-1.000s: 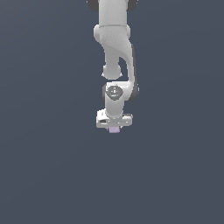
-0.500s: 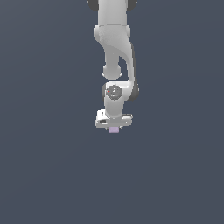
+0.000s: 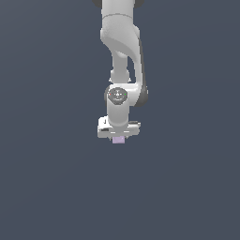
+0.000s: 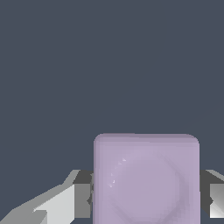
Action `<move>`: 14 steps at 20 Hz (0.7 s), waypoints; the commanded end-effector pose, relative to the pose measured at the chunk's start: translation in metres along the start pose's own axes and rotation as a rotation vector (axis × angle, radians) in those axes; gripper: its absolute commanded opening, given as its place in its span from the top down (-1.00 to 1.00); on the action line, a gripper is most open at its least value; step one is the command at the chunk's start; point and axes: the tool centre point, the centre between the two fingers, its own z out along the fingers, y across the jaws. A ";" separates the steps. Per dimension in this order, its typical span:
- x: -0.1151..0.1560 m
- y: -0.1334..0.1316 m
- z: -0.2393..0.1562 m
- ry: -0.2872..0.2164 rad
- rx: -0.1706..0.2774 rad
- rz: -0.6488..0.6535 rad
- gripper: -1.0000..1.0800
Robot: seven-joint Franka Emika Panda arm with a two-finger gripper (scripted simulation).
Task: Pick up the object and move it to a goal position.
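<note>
Gripper [image 3: 118, 137] is clamped on the lilac cube [image 3: 119, 139]: in the wrist view the fingers [image 4: 82, 200] press flush against both side faces of the cube [image 4: 146, 179], one at its 9 o'clock, other at its 3 o'clock, no gap visible either side. Cube fills the space btwn them, its near face pale lavender, matte, w/ rounded corners and a faint circular sheen in the middle. In the exterior view only a thin strip of the cube shows, poking out just below the white gripper body at its 6 o'clock, much narrower than the body. Gripper points straight down; cube sits approx. at frame centre, slightly low. Moving outward: wrist joint w/ a round dark cap [image 3: 117, 95] sits at 12 o'clock from the gripper, and the white arm [image 3: 123, 42] rises from there to the frame's top edge, also 12 o'clock, leaning a bit toward the exterior view's right. Everything else is flat dark slate-grey background [image 3: 47, 164]; can't tell from either view whether the cube touches a surface or hangs clear of it.
</note>
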 end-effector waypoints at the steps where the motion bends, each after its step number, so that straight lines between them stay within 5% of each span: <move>1: 0.010 0.008 -0.016 0.000 0.000 0.000 1.00; 14: 0.073 0.057 -0.109 0.001 0.001 0.000 1.00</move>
